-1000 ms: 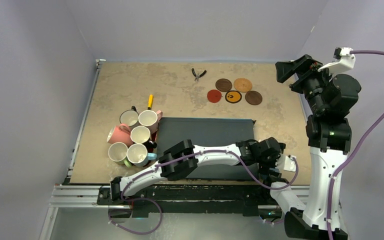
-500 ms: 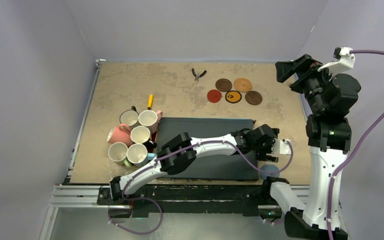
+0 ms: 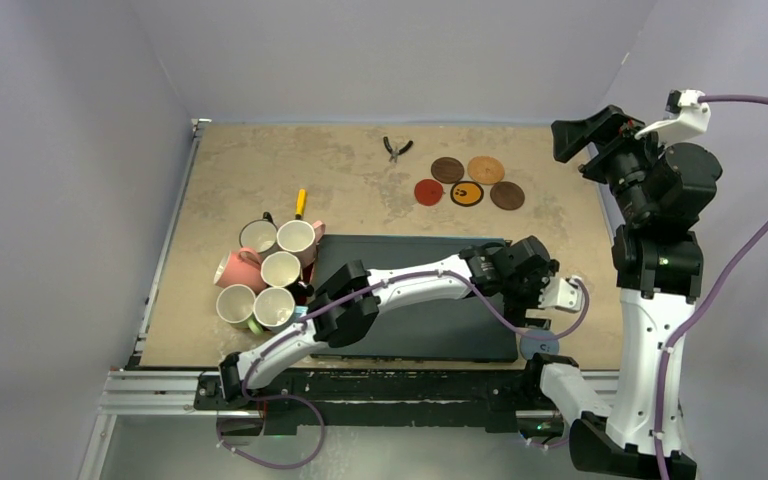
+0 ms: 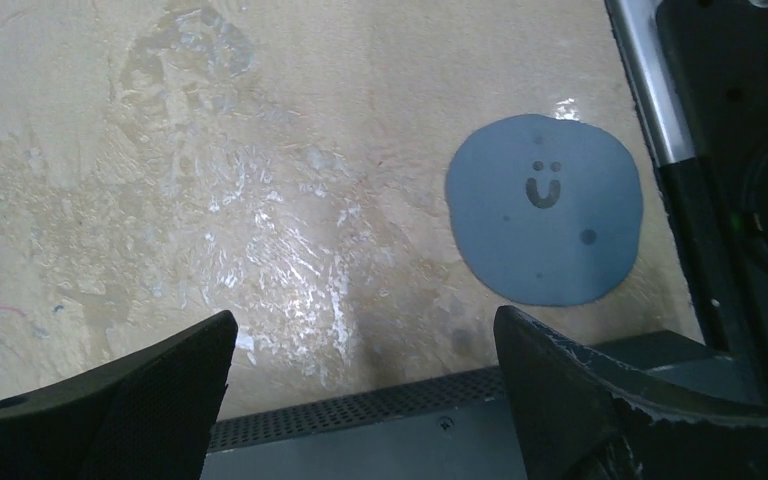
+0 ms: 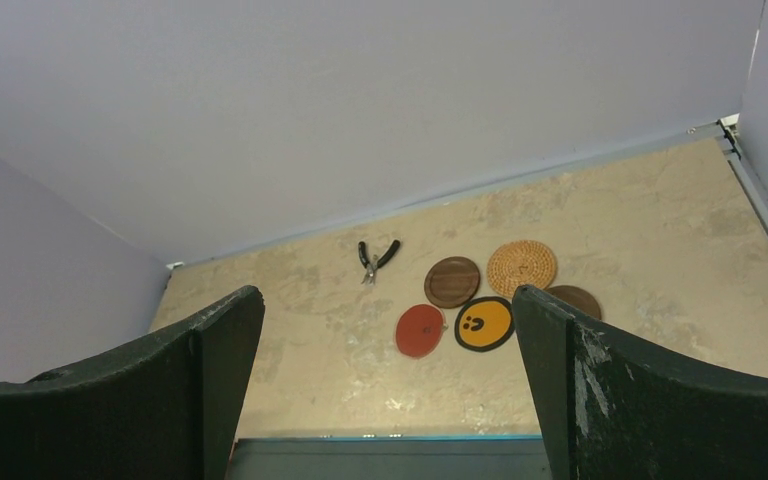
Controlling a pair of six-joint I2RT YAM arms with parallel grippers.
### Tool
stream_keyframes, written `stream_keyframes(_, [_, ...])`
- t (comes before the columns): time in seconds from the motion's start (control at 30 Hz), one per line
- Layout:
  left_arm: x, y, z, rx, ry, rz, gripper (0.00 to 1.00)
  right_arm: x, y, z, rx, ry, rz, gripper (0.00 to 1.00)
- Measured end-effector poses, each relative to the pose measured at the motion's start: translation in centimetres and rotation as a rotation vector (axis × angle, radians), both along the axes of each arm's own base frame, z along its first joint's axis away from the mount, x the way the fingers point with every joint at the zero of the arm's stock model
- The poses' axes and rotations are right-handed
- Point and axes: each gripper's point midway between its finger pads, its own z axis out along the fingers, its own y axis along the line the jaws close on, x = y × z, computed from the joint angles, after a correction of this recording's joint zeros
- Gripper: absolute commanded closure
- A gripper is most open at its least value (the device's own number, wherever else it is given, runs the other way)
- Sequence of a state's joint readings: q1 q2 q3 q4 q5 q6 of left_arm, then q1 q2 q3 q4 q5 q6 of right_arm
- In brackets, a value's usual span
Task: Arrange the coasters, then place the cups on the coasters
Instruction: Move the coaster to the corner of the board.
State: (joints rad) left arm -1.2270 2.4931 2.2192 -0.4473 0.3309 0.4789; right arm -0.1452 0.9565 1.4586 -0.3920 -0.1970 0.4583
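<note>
While the grey-blue coaster (image 4: 545, 208) lies flat on the bare table (image 4: 210, 150), smiley mark up, the left gripper (image 4: 360, 335) hangs above it with its fingers spread wide and nothing between them. The coaster sits ahead of the fingertips, nearer the finger on the right of the wrist view (image 4: 580, 400), and touches neither finger. Just past the coaster runs the table's metal rail (image 4: 650, 110). Beneath the fingers lies the edge of the black mat (image 4: 360, 440).

The other five coasters lie well ahead of the right gripper (image 5: 388, 300), which is raised high with its fingers fully parted and empty. Through the gap between those fingers show the red coaster (image 5: 420, 330) and the yellow coaster (image 5: 484, 323) side by side. The brown wood coaster (image 5: 452, 281) and the cork coaster (image 5: 521, 268) lie just behind them. The dark brown coaster (image 5: 572, 298) is partly hidden by the finger on the right of that view. Beyond the group, to its left, lie the pliers (image 5: 377, 258).

From above, the cups (image 3: 280, 270) stand bunched together beside the mat, well apart from both sets of fingers and from every coaster. The salmon pink cup (image 3: 230, 270) lies on its side. A yellow-handled tool (image 3: 300, 203) rests just behind the bunch.
</note>
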Motion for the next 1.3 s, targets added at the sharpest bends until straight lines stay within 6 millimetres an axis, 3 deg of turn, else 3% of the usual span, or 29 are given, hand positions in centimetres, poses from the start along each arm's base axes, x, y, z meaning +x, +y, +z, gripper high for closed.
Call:
stream_keyframes(0.2, [-1.2,0.5,1.0,0.036,-0.01,-0.045,0.04,0.4,-0.1,-0.1,-0.006,0.008,0.001,0.02])
stream_keyframes(0.47, [-4.2,0.0,-1.7,0.083,-0.018,-0.1,0.04,1.3,0.0,-1.0,0.012,0.042,0.008,0.02])
stream_keyframes(1.3, [-5.2,-1.8,-2.1,0.018,0.016,-0.095,0.03,1.9,0.3,-1.6,0.049,0.066,0.028,0.02])
